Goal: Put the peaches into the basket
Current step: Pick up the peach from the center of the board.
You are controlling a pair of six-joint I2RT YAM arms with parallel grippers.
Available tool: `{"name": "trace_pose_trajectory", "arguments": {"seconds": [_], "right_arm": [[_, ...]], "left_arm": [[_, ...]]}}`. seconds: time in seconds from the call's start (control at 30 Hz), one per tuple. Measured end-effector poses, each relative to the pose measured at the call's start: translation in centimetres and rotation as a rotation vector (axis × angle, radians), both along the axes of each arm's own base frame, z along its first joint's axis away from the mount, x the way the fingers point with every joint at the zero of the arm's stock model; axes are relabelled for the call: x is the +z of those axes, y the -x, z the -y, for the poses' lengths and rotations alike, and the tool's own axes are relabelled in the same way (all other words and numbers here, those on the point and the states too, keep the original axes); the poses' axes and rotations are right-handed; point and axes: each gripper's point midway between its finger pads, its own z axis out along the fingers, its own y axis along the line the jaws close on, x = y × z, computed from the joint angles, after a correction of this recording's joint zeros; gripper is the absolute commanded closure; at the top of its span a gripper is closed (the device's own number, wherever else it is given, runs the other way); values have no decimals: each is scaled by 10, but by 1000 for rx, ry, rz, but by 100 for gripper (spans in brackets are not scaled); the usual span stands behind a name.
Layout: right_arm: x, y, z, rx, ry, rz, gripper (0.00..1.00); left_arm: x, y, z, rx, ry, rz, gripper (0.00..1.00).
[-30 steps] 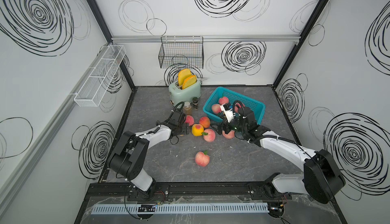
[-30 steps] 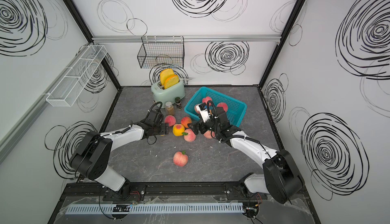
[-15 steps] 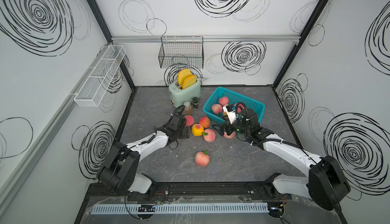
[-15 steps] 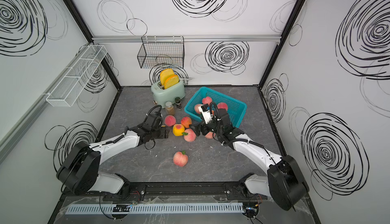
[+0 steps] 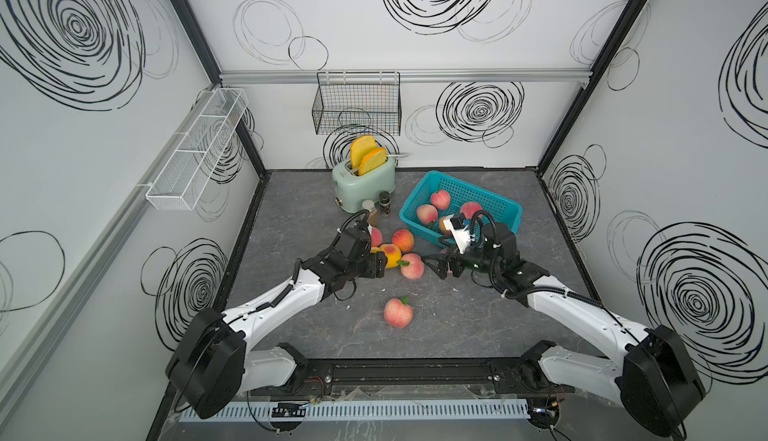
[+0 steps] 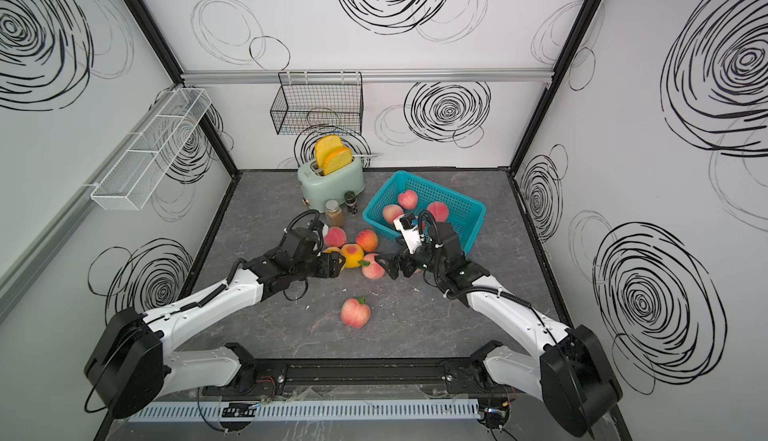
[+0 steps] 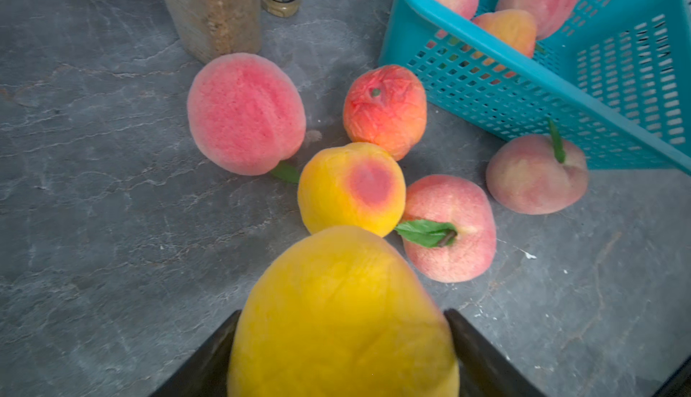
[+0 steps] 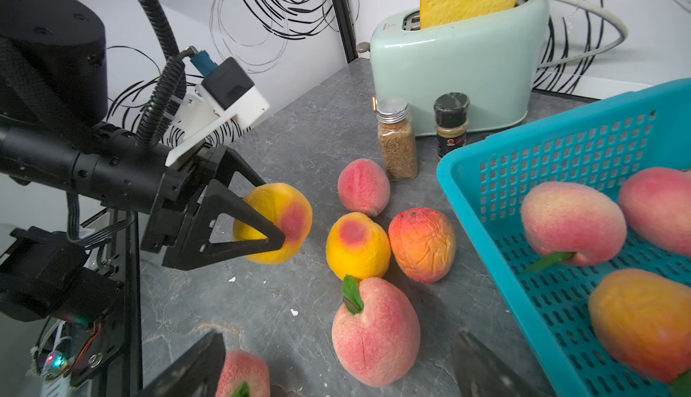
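Well, the left gripper [image 8: 270, 213] is clamped on a yellow peach [image 7: 344, 320] beside a cluster of loose peaches [image 5: 402, 240], the right gripper [image 5: 439, 267] gapes wide just by a pink peach [image 5: 412, 266], and the basket [image 5: 490, 199] beyond holds several more.

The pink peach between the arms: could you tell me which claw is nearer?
Right. The right claw is open beside the pink peach; the left claw, gripping a yellow peach, sits farther.
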Motion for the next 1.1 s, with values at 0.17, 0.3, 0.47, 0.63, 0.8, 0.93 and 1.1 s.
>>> {"name": "trace_pose_trajectory", "arguments": {"seconds": [0.17,0.3,0.47,0.63,0.8,0.93,1.1], "right_arm": [[7,14,-8,61,-22,31,1],[12,29,-19,129,-35,69,0],[15,42,-30,194,-37,103,0],[16,52,-38,242,-34,130,0],[14,60,-45,270,-22,141,0],[6,62,-50,274,9,151,1],[-5,60,-54,261,48,151,1]], "left_arm": [[8,11,15,-54,74,-23,21],[18,18,27,-94,151,-37,20],[30,25,39,-146,229,-49,20],[39,31,50,-191,301,-69,21],[51,32,58,-223,377,-75,21],[60,32,63,-244,427,-74,21],[67,35,69,-273,468,-77,21]]}}
